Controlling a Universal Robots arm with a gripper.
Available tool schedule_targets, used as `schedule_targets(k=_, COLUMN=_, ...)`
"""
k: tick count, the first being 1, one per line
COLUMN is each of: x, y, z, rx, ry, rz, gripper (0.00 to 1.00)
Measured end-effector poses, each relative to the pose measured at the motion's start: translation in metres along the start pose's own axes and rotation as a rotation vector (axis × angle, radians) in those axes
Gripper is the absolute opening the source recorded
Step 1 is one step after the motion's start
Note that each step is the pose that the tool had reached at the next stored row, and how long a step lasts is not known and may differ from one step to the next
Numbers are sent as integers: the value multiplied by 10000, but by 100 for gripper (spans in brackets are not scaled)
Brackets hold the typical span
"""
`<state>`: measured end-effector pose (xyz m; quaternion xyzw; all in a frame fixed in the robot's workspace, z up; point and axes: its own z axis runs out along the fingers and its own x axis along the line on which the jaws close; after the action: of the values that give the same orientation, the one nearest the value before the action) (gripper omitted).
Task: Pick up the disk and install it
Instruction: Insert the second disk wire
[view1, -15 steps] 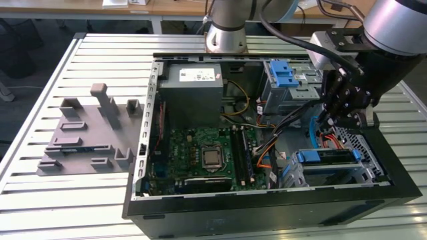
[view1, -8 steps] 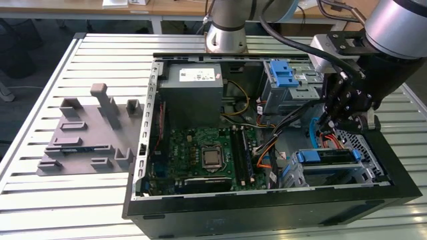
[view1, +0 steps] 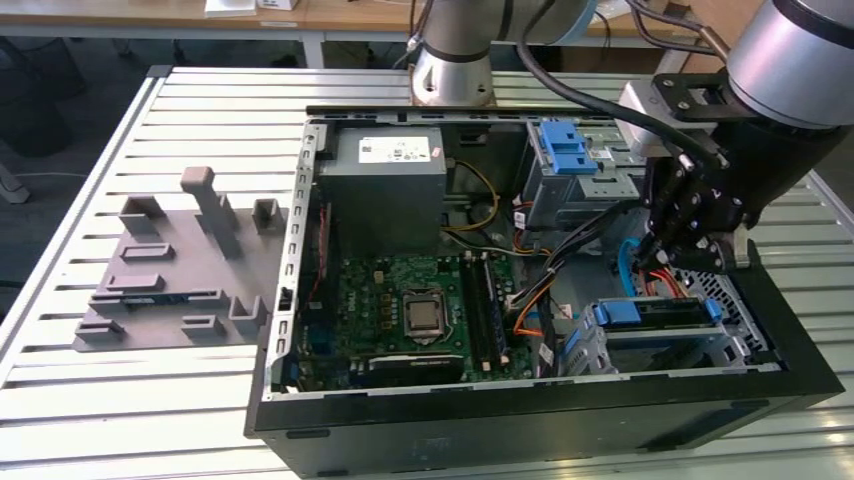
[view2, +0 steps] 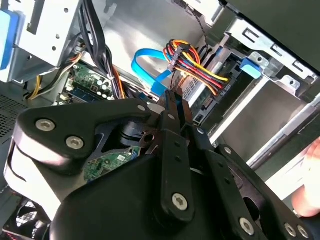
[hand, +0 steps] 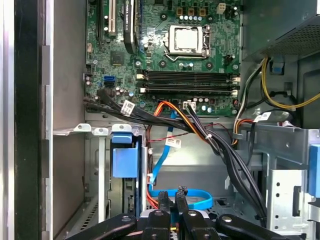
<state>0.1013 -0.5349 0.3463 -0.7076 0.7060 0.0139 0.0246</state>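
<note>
The disk (view1: 651, 314), a flat drive with blue rails, sits in the lower bay at the near corner of the open computer case (view1: 534, 410) on the exterior view's right. Its blue tab and one edge appear in both wrist views (view2: 250, 67) (hand: 125, 160). My gripper (view1: 663, 258) hangs inside the case just above and behind that bay, apart from the disk. In both wrist views its fingertips (view2: 172, 97) (hand: 171, 197) stand together, nearly shut, most likely on something thin. A blue flat cable (hand: 197, 200) loops right behind the tips.
The case holds a green motherboard (view1: 414, 310), a grey power-supply box (view1: 387, 190) and an upper metal drive cage with a blue latch (view1: 574, 155). Coloured wire bundles (view2: 197, 65) run close to the fingers. A grey plastic fixture (view1: 174, 270) lies on the slatted table at the exterior view's left.
</note>
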Motion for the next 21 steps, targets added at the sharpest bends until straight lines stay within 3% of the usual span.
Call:
schedule_targets(k=6, x=94, y=0, z=16, rx=0, ry=0, rz=0, gripper=16)
schedule_targets(k=21, x=218, y=0, z=24, rx=0, ry=-1, rz=0, gripper=16)
